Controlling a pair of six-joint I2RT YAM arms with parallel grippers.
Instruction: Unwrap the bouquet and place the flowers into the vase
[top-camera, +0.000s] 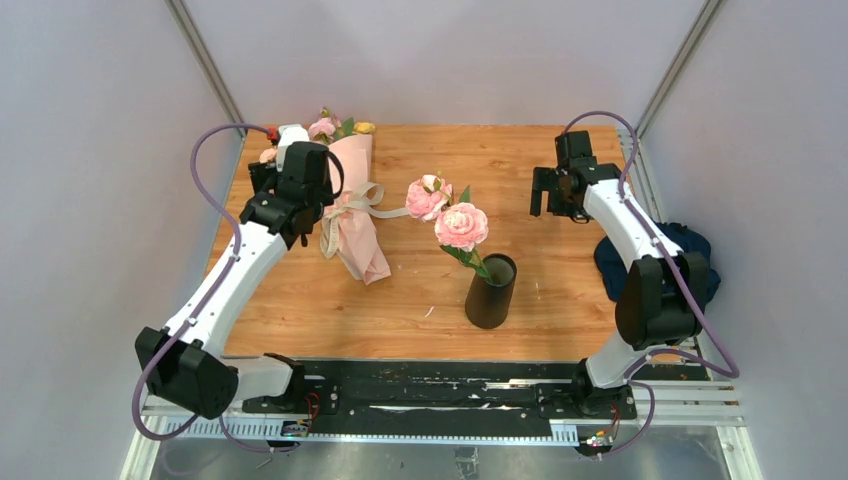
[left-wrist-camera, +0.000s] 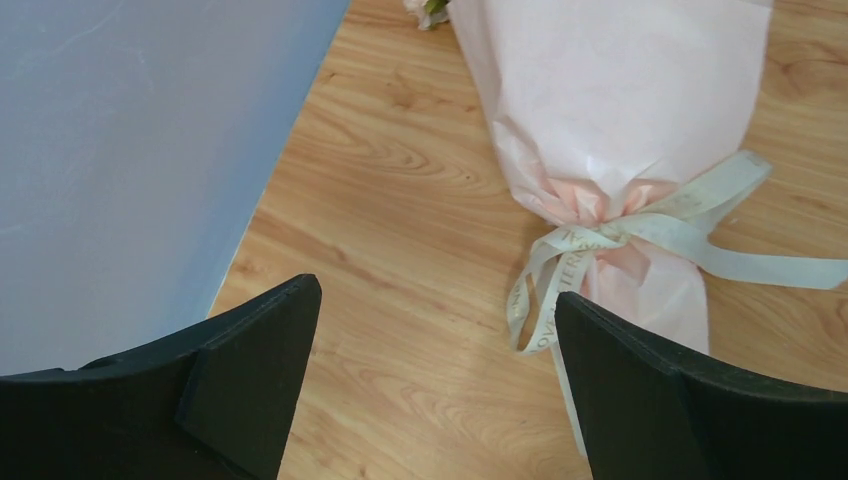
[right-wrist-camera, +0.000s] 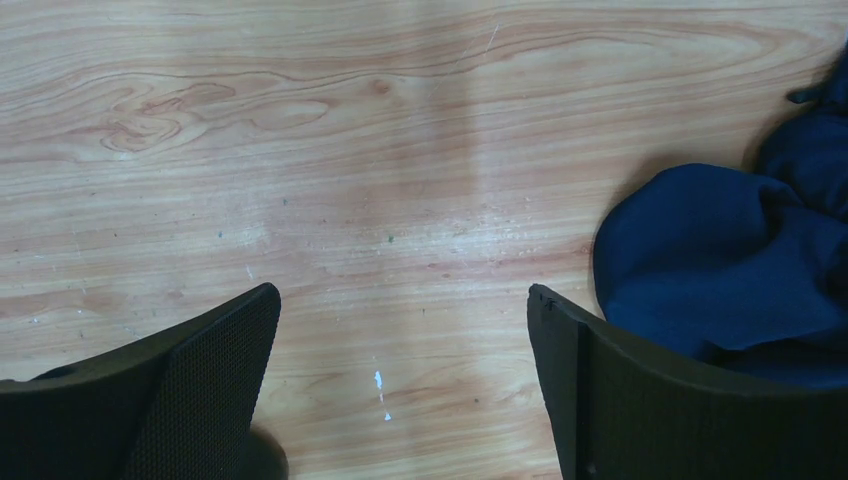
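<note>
Nearest the arms' bases, the vase (top-camera: 491, 291) stands upright on the wooden bench (top-camera: 560, 300), just right of centre. It carries a stem of two big pink roses (top-camera: 461, 226) that leans away to the left. At the bench's right edge a dark blue cloth (top-camera: 700, 262) lies bunched behind the right arm.

Farther back on the left, the bouquet (top-camera: 352, 205) lies flat, well apart from the vase. Its pale pink paper is closed and its cream ribbon (left-wrist-camera: 640, 235) is tied in a bow at the waist. The left end effector (left-wrist-camera: 435, 330) hangs beside the bouquet on the wall side. Its jaws are spread wide over bare wood and hold nothing, and the ribbon lies just by its right finger. Across the bench, the right end effector (top-camera: 552, 195) hovers above open wood near the cloth, equally wide and empty.

At the far edge, the flowers (top-camera: 330, 127) poke pink and yellow from the mouth of the wrapping.
</note>
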